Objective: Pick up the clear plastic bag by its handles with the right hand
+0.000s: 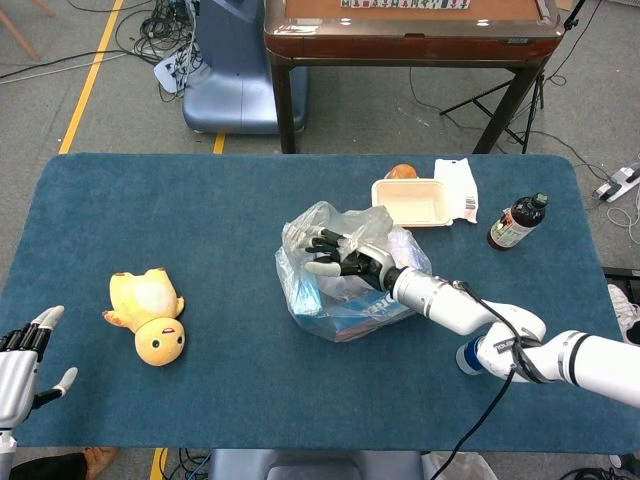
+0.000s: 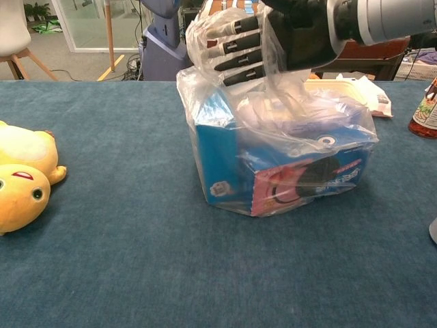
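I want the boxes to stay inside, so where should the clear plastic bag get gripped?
By the handle loops gathered at the top of the clear plastic bag, from above, where the right hand is; the mouth faces up, so lifting there likely keeps boxes inside.
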`<action>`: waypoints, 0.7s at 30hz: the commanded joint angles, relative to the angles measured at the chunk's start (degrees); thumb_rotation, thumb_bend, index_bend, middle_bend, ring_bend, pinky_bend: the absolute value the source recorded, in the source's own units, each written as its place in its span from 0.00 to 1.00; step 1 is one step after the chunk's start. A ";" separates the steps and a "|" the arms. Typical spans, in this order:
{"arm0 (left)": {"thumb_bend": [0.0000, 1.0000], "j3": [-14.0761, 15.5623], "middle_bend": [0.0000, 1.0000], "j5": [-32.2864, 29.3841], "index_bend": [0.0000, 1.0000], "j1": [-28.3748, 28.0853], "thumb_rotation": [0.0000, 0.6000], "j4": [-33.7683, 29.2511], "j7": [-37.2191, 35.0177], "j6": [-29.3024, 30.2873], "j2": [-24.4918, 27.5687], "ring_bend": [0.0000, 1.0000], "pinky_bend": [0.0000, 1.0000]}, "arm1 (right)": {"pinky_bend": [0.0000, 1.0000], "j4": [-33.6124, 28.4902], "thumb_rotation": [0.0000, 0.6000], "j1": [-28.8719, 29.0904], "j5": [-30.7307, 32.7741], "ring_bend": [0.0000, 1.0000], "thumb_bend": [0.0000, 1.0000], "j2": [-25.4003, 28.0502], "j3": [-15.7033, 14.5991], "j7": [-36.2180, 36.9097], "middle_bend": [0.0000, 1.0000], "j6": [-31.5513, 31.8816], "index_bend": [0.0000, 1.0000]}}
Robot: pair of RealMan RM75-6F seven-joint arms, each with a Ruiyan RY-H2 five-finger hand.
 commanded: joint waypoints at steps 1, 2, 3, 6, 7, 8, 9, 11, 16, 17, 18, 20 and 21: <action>0.21 0.02 0.16 0.08 0.11 -0.04 1.00 -0.06 0.06 -0.05 0.00 0.21 0.22 | 0.12 0.18 0.66 -0.34 0.24 0.05 0.00 -0.34 0.46 0.33 0.13 0.86 0.07; 0.21 0.03 0.16 0.14 0.11 -0.04 1.00 -0.08 0.08 -0.04 -0.02 0.21 0.22 | 0.12 0.19 0.66 -0.54 0.16 0.05 0.00 -0.44 0.61 0.47 0.13 1.39 0.07; 0.21 0.04 0.16 0.15 0.11 -0.03 1.00 -0.08 0.12 -0.03 -0.02 0.21 0.22 | 0.12 0.23 0.66 -0.68 0.13 0.05 0.00 -0.52 0.70 0.50 0.13 1.74 0.07; 0.21 0.00 0.16 0.07 0.10 -0.01 1.00 -0.12 0.11 -0.02 -0.03 0.21 0.22 | 0.12 0.56 0.66 -1.16 0.48 0.05 0.00 -1.05 0.99 0.30 0.14 2.83 0.07; 0.21 0.00 0.16 0.08 0.11 -0.01 1.00 -0.09 0.10 -0.03 -0.05 0.21 0.22 | 0.12 0.76 0.66 -1.40 0.76 0.05 0.00 -1.46 1.15 0.10 0.14 3.38 0.07; 0.21 0.02 0.16 0.08 0.10 -0.01 1.00 -0.07 0.11 -0.06 -0.06 0.21 0.22 | 0.12 0.95 0.66 -1.61 1.09 0.05 0.00 -1.85 1.29 -0.04 0.15 3.81 0.07; 0.21 0.04 0.16 0.09 0.10 -0.02 1.00 -0.06 0.12 -0.10 -0.07 0.21 0.22 | 0.12 1.27 0.66 -1.81 1.65 0.05 0.00 -2.33 1.49 -0.29 0.15 4.19 0.07; 0.21 0.08 0.16 0.09 0.10 -0.02 1.00 -0.06 0.17 -0.19 -0.07 0.21 0.22 | 0.12 1.79 0.66 -2.35 3.05 0.05 0.00 -3.53 1.96 -1.36 0.17 5.17 0.08; 0.21 0.25 0.16 -0.01 0.11 0.30 1.00 -0.12 0.10 0.04 0.10 0.21 0.22 | 0.12 2.11 0.66 -3.66 6.71 0.05 0.00 -4.86 2.79 -7.88 0.18 6.99 0.09; 0.21 0.26 0.16 -0.12 0.11 0.40 1.00 -0.11 0.02 0.12 0.14 0.21 0.22 | 0.12 1.75 0.66 -3.95 7.79 0.05 0.00 -4.60 2.98 -9.76 0.18 7.04 0.09; 0.21 0.25 0.16 -0.24 0.11 0.45 1.00 -0.09 -0.02 0.13 0.17 0.21 0.22 | 0.12 1.53 0.68 -4.17 8.62 0.05 0.00 -4.36 3.12 -11.19 0.18 7.03 0.09; 0.21 0.21 0.16 -0.33 0.11 0.45 1.00 -0.01 -0.10 0.07 0.17 0.21 0.22 | 0.12 1.07 0.71 -4.59 10.38 0.05 0.00 -3.87 3.34 -14.64 0.18 6.96 0.09; 0.21 0.19 0.16 -0.33 0.11 0.39 1.00 0.03 -0.10 -0.03 0.15 0.21 0.22 | 0.12 0.87 0.71 -4.78 11.23 0.05 0.00 -3.74 3.49 -15.84 0.18 6.87 0.09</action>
